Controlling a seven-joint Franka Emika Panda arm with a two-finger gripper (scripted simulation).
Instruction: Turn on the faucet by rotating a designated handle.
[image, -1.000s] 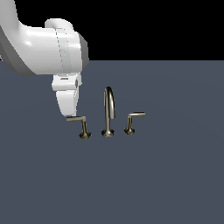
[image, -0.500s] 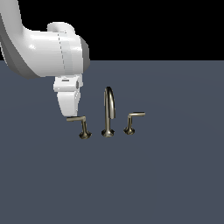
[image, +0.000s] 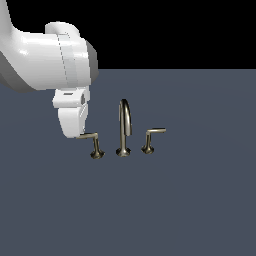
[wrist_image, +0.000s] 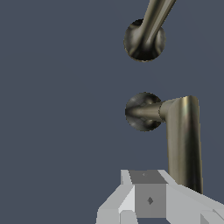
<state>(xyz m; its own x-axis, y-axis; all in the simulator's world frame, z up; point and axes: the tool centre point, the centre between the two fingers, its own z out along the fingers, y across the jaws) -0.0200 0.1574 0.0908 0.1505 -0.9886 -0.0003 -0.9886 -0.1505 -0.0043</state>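
Note:
The brassy faucet stands on the dark grey surface, with its arched spout (image: 124, 127) in the middle. The handle (image: 93, 143), the larger L-shaped lever, is on the exterior view's left. Its thin arm points left toward my gripper (image: 75, 131). The gripper hangs down from above with its fingers together, and their tips touch the end of the lever arm. In the wrist view the handle's arm (wrist_image: 183, 140) runs beside my fingertips (wrist_image: 148, 199), its flared base (wrist_image: 141, 112) lies beyond them, and the spout's base (wrist_image: 144, 41) is farther off.
The smaller lever handle (image: 150, 140) stands on the exterior view's right of the spout, its arm pointing right. The dark grey surface (image: 175, 210) extends all around the faucet.
The arm has shifted slightly, and the gripper sits a touch lower at the lever's tip. The handle has not visibly turned.

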